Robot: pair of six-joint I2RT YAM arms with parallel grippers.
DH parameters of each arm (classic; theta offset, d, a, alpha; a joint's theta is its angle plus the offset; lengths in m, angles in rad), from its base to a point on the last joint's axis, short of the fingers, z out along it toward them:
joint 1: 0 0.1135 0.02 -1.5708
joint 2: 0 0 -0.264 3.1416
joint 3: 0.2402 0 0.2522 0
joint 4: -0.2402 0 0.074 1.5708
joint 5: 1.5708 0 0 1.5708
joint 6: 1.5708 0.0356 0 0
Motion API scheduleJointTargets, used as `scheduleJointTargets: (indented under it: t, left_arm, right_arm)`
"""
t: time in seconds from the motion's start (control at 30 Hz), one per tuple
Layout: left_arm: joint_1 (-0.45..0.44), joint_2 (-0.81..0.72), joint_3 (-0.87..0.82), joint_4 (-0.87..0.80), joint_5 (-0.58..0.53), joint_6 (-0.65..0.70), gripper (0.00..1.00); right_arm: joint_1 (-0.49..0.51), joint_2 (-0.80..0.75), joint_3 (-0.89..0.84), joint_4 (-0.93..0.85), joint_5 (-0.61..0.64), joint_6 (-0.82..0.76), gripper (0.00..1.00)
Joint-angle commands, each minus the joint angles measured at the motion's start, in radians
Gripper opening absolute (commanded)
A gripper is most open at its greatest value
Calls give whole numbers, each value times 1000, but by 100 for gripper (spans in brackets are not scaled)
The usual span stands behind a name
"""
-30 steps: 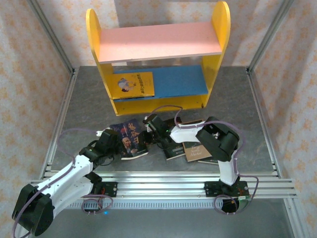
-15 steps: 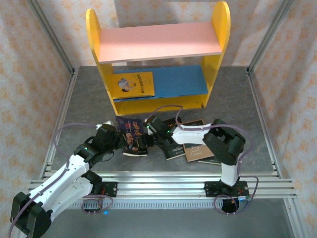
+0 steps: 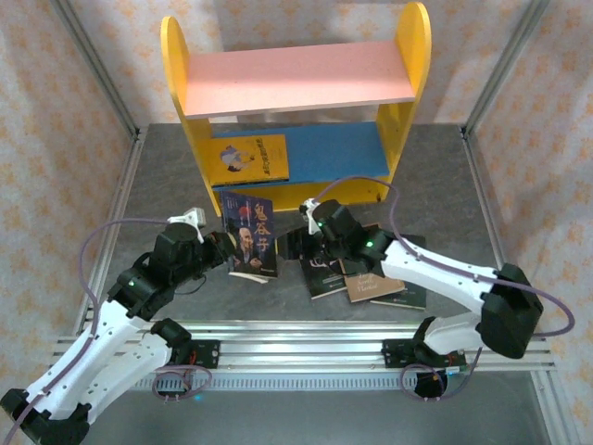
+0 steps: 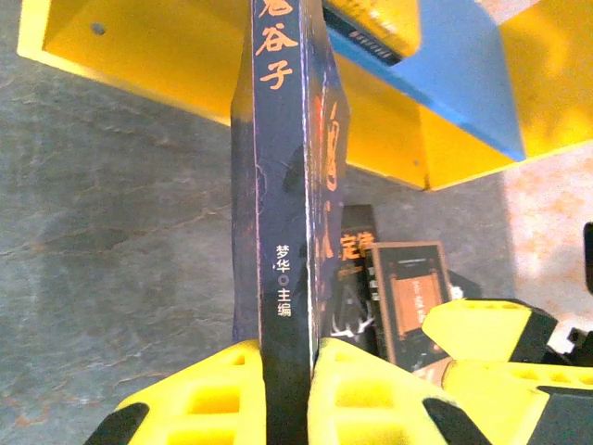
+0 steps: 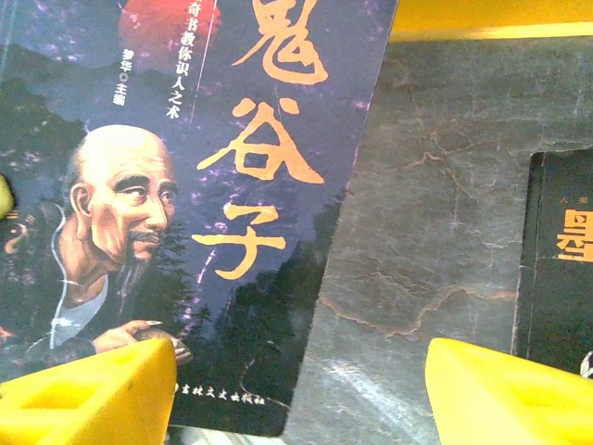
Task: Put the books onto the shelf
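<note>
**Dark book gripped, shelf next**

The left gripper point(image 3: 220, 250) has its jaws clamped on the spine of the dark portrait book point(image 3: 251, 239), left of centre in the overhead view, just before the shelf point(image 3: 176, 56). The right gripper point(image 3: 310, 221) hangs beside it, jaws apart and empty. The next move is probably to lift the book over the yellow lip point(image 3: 306, 193) onto the blue board point(image 3: 338, 153), beside the yellow book point(image 3: 248, 158). Other books point(image 3: 366, 278) lie on the counter point(image 3: 167, 185).

From 9 to 12 o'clock: dark book point(image 5: 213, 213), bald bearded portrait, orange characters. At 3 o'clock: second dark book point(image 5: 556, 269), cut by the frame edge. Between them: grey veined worktop point(image 5: 426, 185). At 1 o'clock: yellow shelf strip point(image 5: 491, 17). At 6 o'clock: right claw point(image 5: 296, 375), yellow fingers point(image 5: 88, 394) spread wide, the 7 o'clock one overlapping the portrait cover's lower edge.
</note>
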Motion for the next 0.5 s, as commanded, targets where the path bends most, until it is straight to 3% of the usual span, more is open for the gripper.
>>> scheduleJointTargets:
  t: [0.0, 0.23, 0.47]
  left_arm:
    - [-12, 14, 100, 100, -11, -16, 1]
    - [-63, 130, 171, 308, -96, -27, 1]
    - [-166, 252, 210, 469, -265, 21, 0]
  right_arm:
    - [0, -61, -25, -4, 34, 60, 74]
    - [-1, -107, -59, 108, 27, 190, 79]
    - [-1, -162, -86, 199, 97, 296, 87]
